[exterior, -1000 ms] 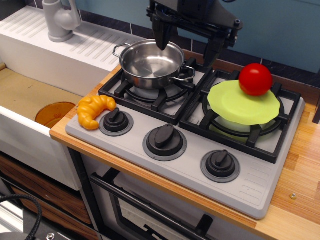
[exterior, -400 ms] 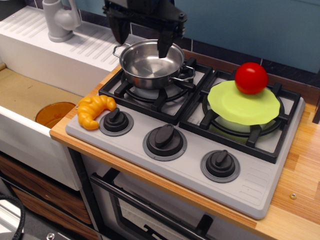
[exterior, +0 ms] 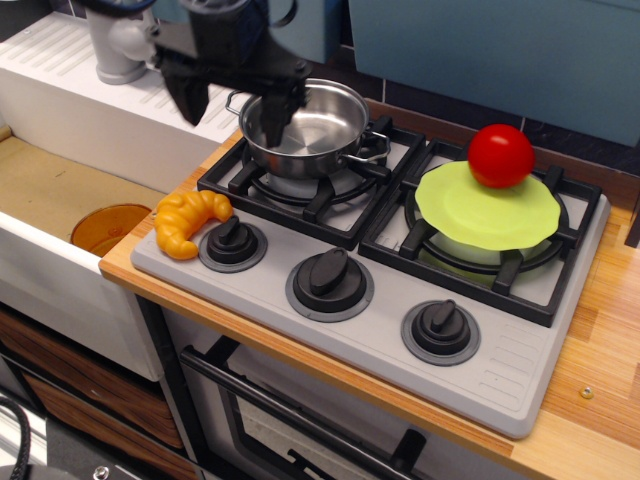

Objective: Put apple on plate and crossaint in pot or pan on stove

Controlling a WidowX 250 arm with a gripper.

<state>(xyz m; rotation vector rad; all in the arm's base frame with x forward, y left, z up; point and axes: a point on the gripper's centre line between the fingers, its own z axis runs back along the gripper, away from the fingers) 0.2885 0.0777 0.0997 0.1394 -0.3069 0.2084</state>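
The red apple (exterior: pixel 501 156) rests on the far edge of the lime-green plate (exterior: pixel 487 209), which lies on the right burner of the grey stove (exterior: pixel 380 300). The golden croissant (exterior: pixel 187 220) lies on the stove's front left corner beside the left knob. The steel pot (exterior: pixel 310 125) stands empty on the left burner. My gripper (exterior: pixel 232 112) is open and empty, hanging over the pot's left rim, above and behind the croissant.
A white sink unit with a grey faucet (exterior: pixel 118 42) lies to the left. An orange-brown disc (exterior: pixel 108 228) sits in the sink basin. Three dark knobs (exterior: pixel 329 282) line the stove front. The wooden counter (exterior: pixel 600 370) runs along the right.
My gripper has moved left, from above the pot's right side to over its left rim. The apple has rolled slightly left; the plate and croissant have not moved.
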